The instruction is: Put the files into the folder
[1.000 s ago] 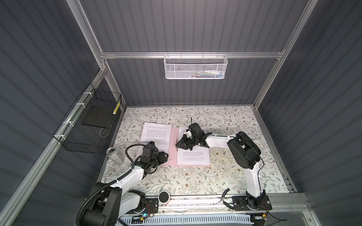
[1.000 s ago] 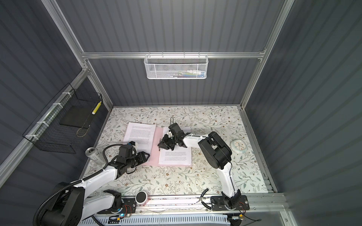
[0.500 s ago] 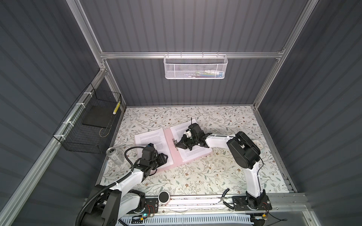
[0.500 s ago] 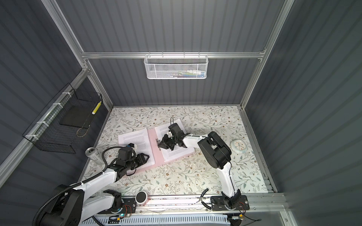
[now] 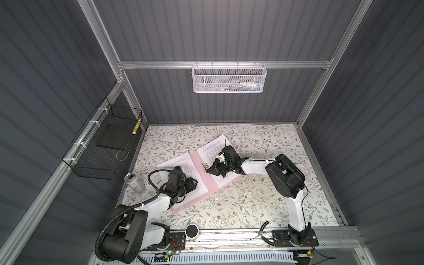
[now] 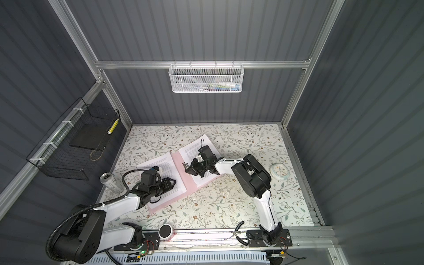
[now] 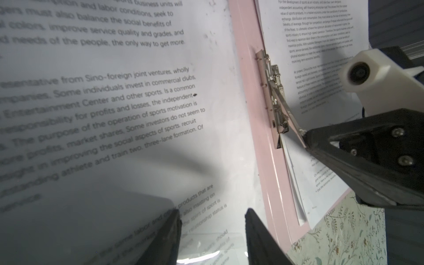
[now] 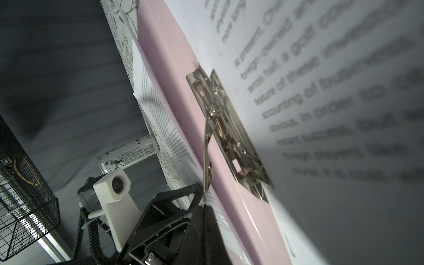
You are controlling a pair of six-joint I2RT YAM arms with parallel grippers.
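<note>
In a top view, my right gripper (image 5: 209,170) is clamping the clip lever (image 5: 205,164) on the folder (image 5: 183,207), with files (image 5: 174,164) lying either side of it. In the left wrist view, my left gripper (image 7: 212,213) is hanging half open and empty above a sheet (image 7: 114,103). In the right wrist view, I judge I should be lifting that lever fully.

Right pincer (image 7: 307,138) tight on clip lever (image 7: 288,114) of folder (image 7: 249,91)

The left arm (image 5: 158,202) and right arm (image 5: 297,207) have white links and bulky black joint housings (image 5: 285,177). A black corrugated hose (image 5: 107,223) runs along the left arm. The right gripper (image 7: 307,140) is black and triangular, with silver screws (image 7: 398,132) and a white round-lensed camera housing (image 7: 371,68).
</note>
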